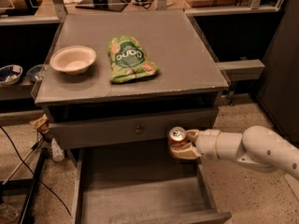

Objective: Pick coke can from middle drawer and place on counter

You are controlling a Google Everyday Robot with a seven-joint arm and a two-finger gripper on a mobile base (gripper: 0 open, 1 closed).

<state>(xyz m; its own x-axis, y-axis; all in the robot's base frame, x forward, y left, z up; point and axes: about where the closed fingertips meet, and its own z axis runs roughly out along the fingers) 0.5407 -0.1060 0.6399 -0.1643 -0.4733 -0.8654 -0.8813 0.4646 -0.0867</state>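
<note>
One coke can [177, 136] gripped in the hand [181, 149], red body and shiny silver top, standing upright. Closed around the lower part of the can with pale fingers [186, 153], wrapped at the front and below. Held in the air over the right rear part of the middle drawer [140, 195], not resting on its floor. Just in front of the right end of the upper drawer front [93, 133], near its lower edge; touching it or not, cannot tell.

Reaching in from the right on a thick white arm [254, 148], almost level, passing above the right wall of the drawer. Pulled far out toward the camera, wide and shallow, with grey flat floor and low side walls. Above it, shut, the grey drawer front with a small round knob [138, 130] in the middle.

On top of the cabinet, the grey worktop [187, 50] with two things. At the left, a pale round bowl [73, 59], right way up. Near it to the right, a green crinkled snack bag [130, 59], lying flat and a little turned. Close together but not touching. Both well apart from the can and higher than it.

Left of the cabinet, on a lower shelf, two small dishes [10, 73]. Below them, black cables [28, 171] over the speckled ground.
</note>
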